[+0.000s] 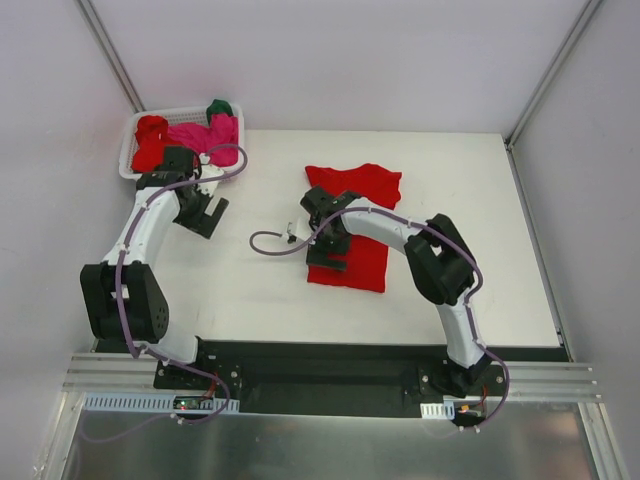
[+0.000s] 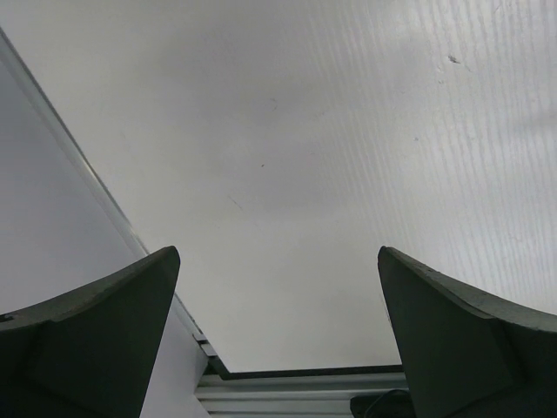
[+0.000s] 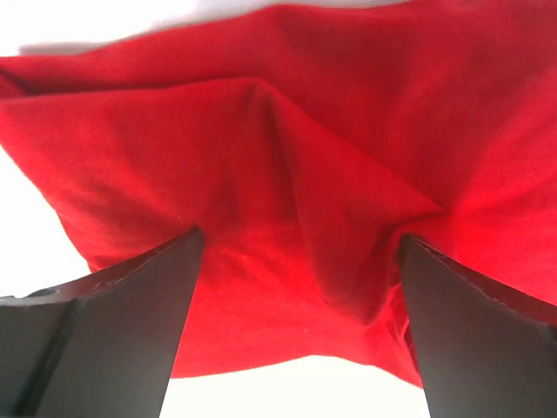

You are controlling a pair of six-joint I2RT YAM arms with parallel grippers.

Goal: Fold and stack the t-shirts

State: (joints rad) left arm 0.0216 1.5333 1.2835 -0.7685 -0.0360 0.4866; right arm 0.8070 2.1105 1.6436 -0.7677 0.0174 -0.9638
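- The right gripper (image 3: 300, 237) hovers low over the red t-shirt (image 1: 365, 185). Its jaws are spread wide with nothing pinched. It looks lined up on a raised crease, probably to take it for the next fold.
- The red t-shirt lies mid-table, a bit right of centre. It forms a rough tall rectangle that seems partly folded, and it is rumpled under the gripper.
- The left gripper (image 2: 277, 254) is spread and empty over the bare table (image 1: 470, 250) at far left, just on the near side of the basket (image 1: 128, 162). It is likely parked clear, or ready to fetch the next shirt.
- The basket in the far-left corner holds a crumpled heap: another red shirt (image 1: 150, 140), a magenta-pink shirt (image 1: 205, 135) and a dark green shirt (image 1: 220, 107). None are folded.
- From above, the right arm hides the shirt's middle. Its cable (image 1: 265, 240) loops onto the table just left of the shirt and could snag the cloth. No stack is visible yet.
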